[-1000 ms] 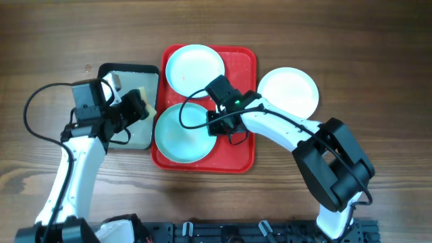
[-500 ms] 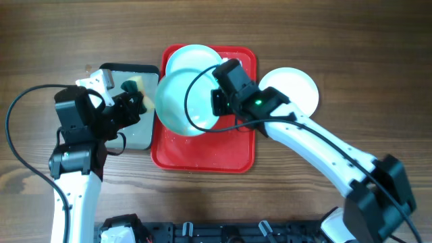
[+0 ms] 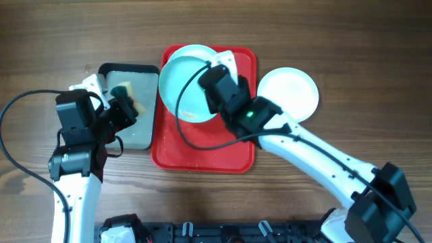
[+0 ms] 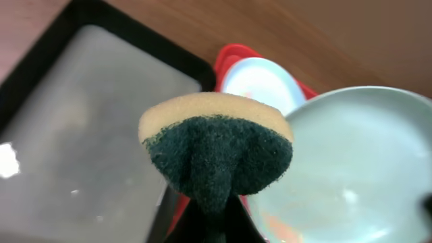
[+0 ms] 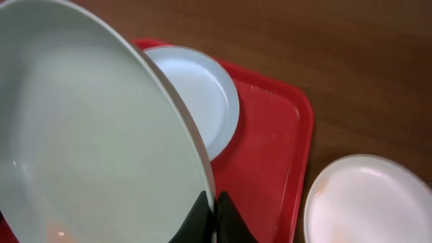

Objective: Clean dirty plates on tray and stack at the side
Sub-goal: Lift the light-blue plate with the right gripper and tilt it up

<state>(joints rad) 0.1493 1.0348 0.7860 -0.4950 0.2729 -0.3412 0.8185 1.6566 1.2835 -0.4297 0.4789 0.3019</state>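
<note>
My right gripper [image 3: 214, 86] is shut on the rim of the pale turquoise plate [image 3: 183, 89] and holds it tilted above the red tray [image 3: 229, 145]. In the right wrist view the jaws [image 5: 214, 204] pinch that plate's edge [image 5: 88, 135]. A white plate with a blue rim [image 3: 202, 50] lies on the tray's far end, partly hidden. Another white plate [image 3: 290, 93] lies on the table to the right of the tray. My left gripper [image 3: 120, 106] is shut on a green and yellow sponge [image 4: 216, 145], held close to the turquoise plate [image 4: 358, 155], which shows a faint orange smear.
A dark metal tray [image 3: 138, 131] with a wet grey floor sits to the left of the red tray, under my left gripper. The wooden table [image 3: 378, 54] extends around them. The right arm reaches across the red tray's right side.
My right gripper has lifted the turquoise plate off the tray and tilted it toward the left. My left gripper has raised the sponge off the dark tray.
</note>
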